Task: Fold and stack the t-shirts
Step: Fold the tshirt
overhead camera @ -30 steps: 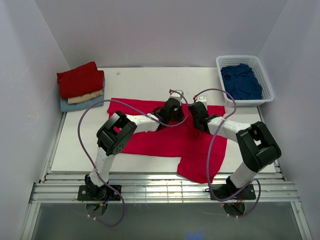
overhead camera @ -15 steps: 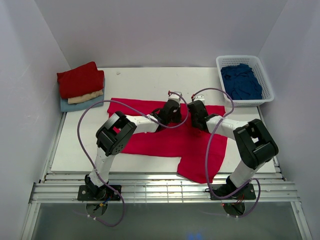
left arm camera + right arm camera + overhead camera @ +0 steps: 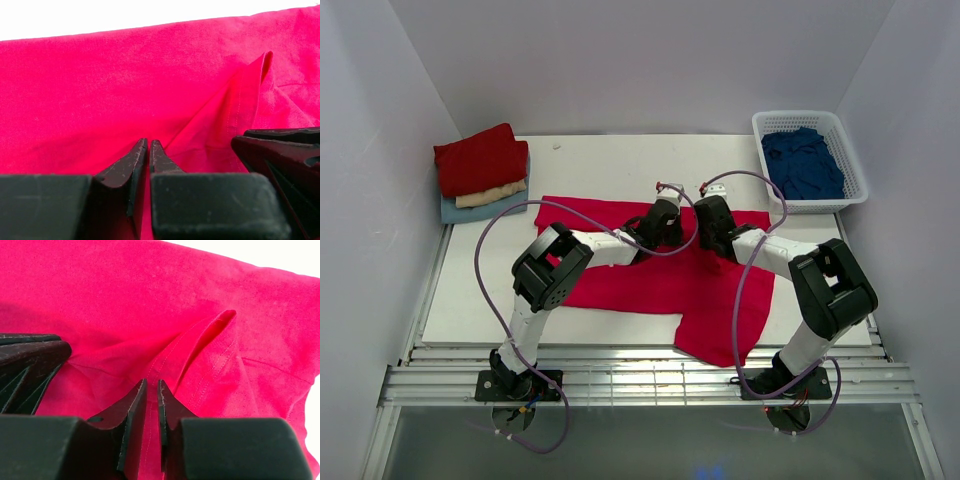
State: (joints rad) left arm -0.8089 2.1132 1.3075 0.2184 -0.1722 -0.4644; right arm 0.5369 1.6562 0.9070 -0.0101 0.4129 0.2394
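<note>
Clearly the red shirt (image 3: pixel 620 280) is soft, light and limp. It lies spread across the table (image 3: pixel 600 160), its near right part reaching the front edge, and it puckers where pinched. The left gripper (image 3: pixel 149 142) and right gripper (image 3: pixel 152 383) sit just beside each other near its far middle, each with jaws almost together on a thin raised ridge of cloth. Such fabric will likely sag and slip, so seams or hems at two spread points look the better holds. A folded stack (image 3: pixel 480 165) lies far left, and a navy shirt (image 3: pixel 802 165) fills the basket (image 3: pixel 825 205). No label or writing is readable.
</note>
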